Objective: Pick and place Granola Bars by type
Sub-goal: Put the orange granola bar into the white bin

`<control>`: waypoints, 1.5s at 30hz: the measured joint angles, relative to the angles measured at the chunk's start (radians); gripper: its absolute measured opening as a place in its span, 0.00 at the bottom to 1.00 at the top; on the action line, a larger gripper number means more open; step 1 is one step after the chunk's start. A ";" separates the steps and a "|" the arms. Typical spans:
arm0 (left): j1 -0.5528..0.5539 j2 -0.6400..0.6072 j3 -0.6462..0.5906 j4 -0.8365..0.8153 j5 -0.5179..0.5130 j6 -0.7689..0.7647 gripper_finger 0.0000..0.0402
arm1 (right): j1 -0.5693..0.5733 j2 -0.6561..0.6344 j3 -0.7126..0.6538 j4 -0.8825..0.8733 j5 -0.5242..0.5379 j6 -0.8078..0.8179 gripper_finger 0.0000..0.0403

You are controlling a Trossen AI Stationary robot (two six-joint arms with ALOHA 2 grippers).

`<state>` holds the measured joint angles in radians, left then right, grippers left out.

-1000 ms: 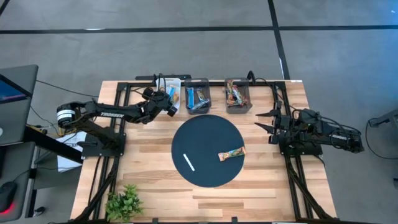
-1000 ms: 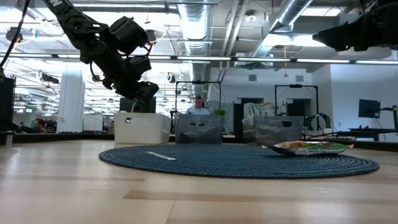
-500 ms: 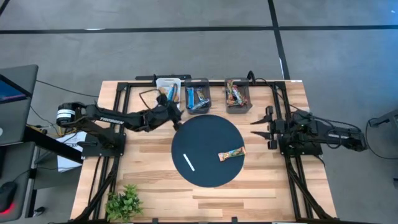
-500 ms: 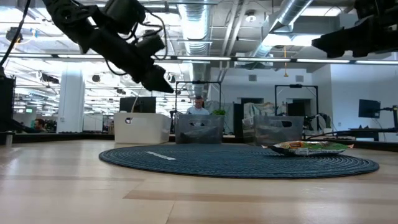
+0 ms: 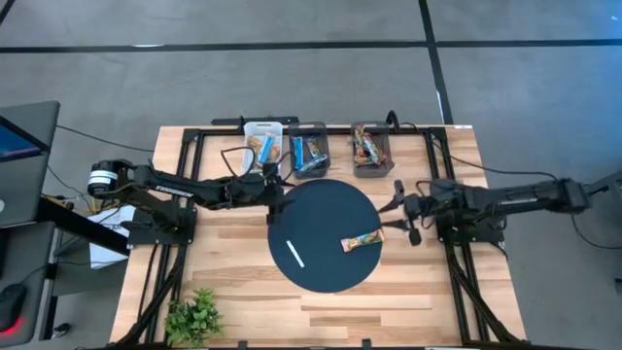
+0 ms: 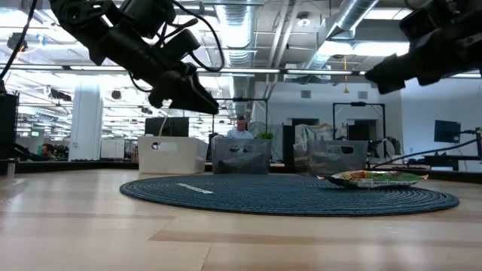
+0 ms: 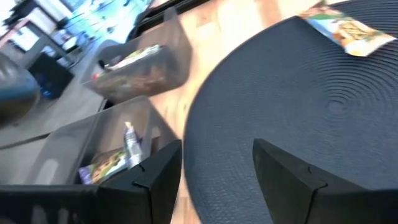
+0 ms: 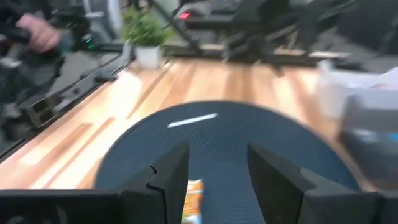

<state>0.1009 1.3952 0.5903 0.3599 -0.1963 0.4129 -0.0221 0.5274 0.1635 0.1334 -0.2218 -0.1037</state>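
Orange-brown granola bar (image 5: 362, 239) flat on mat (image 5: 311, 209), long axis diagonal | both end effectors open, empty

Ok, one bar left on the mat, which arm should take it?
Probably the right. The right gripper hangs open just off the mat's edge beside the granola bar; the left gripper, also open, is at the far rim by the bins.

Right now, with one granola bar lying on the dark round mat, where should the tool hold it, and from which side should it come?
Probably from above, closing across the short width at the middle of the granola bar. It lies flat and slanted on the mat, so the fingers should turn to match its slant. The right tool, open beside the mat's edge, is nearest. The white stick lies apart and is no obstacle.
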 joint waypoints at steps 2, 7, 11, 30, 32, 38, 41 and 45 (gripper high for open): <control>0.000 0.000 0.000 -0.005 0.022 0.013 0.48 | 0.045 0.079 0.000 0.044 0.000 0.007 0.38; 0.000 0.000 0.000 -0.004 0.059 0.029 0.48 | 0.130 0.288 0.000 0.185 0.042 0.019 0.38; 0.000 0.000 0.000 -0.003 0.060 0.036 0.48 | 0.154 0.445 0.000 0.298 0.042 0.044 0.38; 0.000 0.000 0.000 -0.003 0.060 0.031 0.48 | 0.144 0.905 0.031 0.510 0.091 0.156 0.38; 0.000 0.000 0.000 -0.003 0.060 0.031 0.48 | 0.143 0.936 0.042 0.512 0.093 0.157 0.38; 0.000 0.000 0.000 -0.003 0.060 0.030 0.48 | 0.143 1.001 0.061 0.511 0.091 0.158 0.38; 0.000 0.000 0.000 -0.003 0.060 0.029 0.48 | 0.142 1.018 0.069 0.511 0.092 0.157 0.38; 0.000 0.000 0.000 -0.003 0.060 0.029 0.48 | 0.136 1.017 0.081 0.501 0.092 0.154 0.36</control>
<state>0.1009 1.3952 0.5903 0.3573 -0.1368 0.4419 0.1139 1.5439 0.2444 0.6342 -0.1303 0.0507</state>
